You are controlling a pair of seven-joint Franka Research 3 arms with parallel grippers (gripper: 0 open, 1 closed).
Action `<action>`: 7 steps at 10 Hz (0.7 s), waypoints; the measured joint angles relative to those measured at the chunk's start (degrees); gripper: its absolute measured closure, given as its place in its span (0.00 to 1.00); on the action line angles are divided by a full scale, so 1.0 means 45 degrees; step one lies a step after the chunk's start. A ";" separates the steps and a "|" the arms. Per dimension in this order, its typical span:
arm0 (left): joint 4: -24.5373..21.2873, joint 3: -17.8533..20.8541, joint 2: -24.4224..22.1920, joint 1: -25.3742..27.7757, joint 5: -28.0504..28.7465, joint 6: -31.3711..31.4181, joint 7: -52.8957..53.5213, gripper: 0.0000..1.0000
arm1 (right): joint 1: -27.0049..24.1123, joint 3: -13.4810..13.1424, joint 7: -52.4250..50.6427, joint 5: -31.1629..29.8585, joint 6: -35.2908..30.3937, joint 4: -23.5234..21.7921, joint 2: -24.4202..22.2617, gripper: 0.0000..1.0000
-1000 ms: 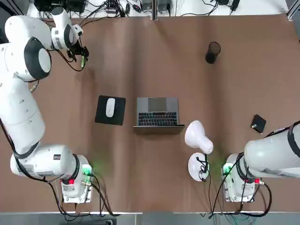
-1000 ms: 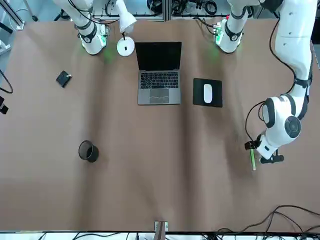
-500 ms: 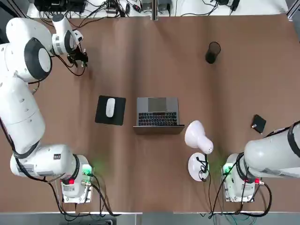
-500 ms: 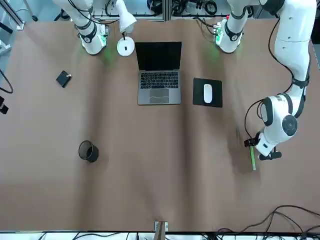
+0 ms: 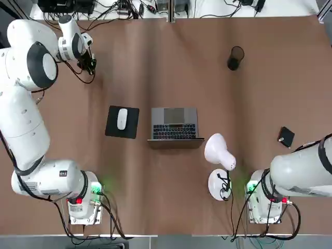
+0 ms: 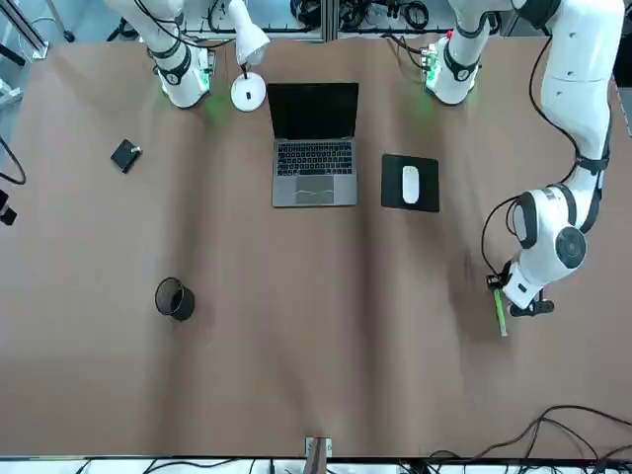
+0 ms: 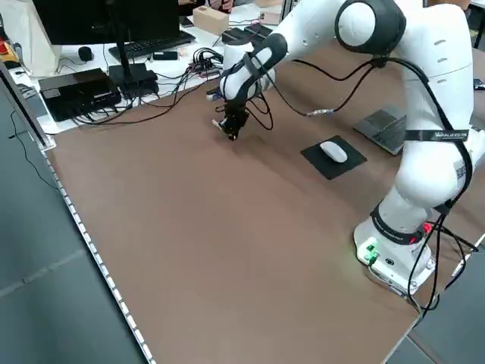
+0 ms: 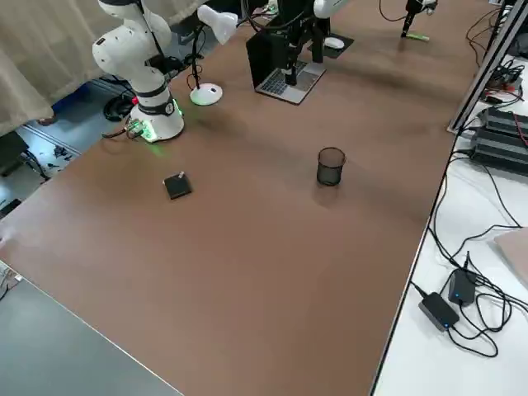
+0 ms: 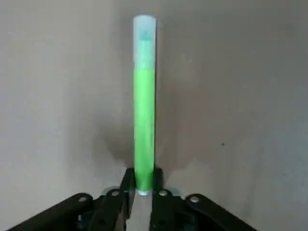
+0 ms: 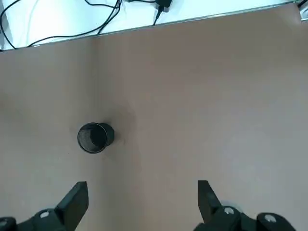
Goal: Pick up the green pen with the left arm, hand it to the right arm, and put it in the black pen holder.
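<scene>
We have the left pincer (image 9: 140, 192) clamped on the green pen's (image 9: 144, 120) end, far from the black pen holder (image 5: 235, 57), ready for lifting; our right pincer (image 10: 142, 195) gapes empty.

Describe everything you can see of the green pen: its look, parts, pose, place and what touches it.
The green pen is a slim, straight, bright-green stick with a pale translucent cap at one end; it looks like plastic. It lies flat on the brown table, in the far corner on the robot's left, well away from the mouse pad. The left gripper is shut on the pen's uncapped end, one black finger on each side. Nothing else touches it.
</scene>
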 joint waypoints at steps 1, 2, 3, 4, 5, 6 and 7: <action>0.0102 -0.0021 -0.0143 -0.0023 0.0000 0.0066 0.0068 0.82 | 0.0001 0.0024 0.0012 0.0009 0.0159 0.0000 0.0000 0.00; 0.0190 -0.0075 -0.0506 -0.0127 0.0000 0.0083 0.0142 0.82 | 0.0001 0.0039 0.0058 0.0059 0.0274 0.0001 -0.0001 0.00; 0.0271 -0.0119 -0.1045 -0.0364 0.0007 -0.0013 0.0168 0.82 | 0.0002 0.0048 0.0086 0.0162 0.0295 -0.0003 0.0003 0.00; 0.0395 -0.0187 -0.1682 -0.0678 0.0010 -0.0590 0.0345 0.82 | 0.0007 0.0098 0.0093 0.0255 0.0291 -0.0023 0.0030 0.00; 0.0716 -0.0417 -0.2294 -0.0937 0.0018 -0.1632 0.0882 0.82 | 0.0045 0.0155 0.0100 0.0282 0.0288 -0.0042 0.0135 0.00; 0.1290 -0.0876 -0.2753 -0.1073 0.0018 -0.2813 0.1456 0.82 | 0.0132 0.0190 0.0215 0.0298 0.0288 -0.0043 0.0275 0.00; 0.2020 -0.1329 -0.3000 -0.1257 0.0021 -0.3907 0.1873 0.82 | 0.0276 0.0225 0.0517 0.0304 0.0281 -0.0044 0.0392 0.00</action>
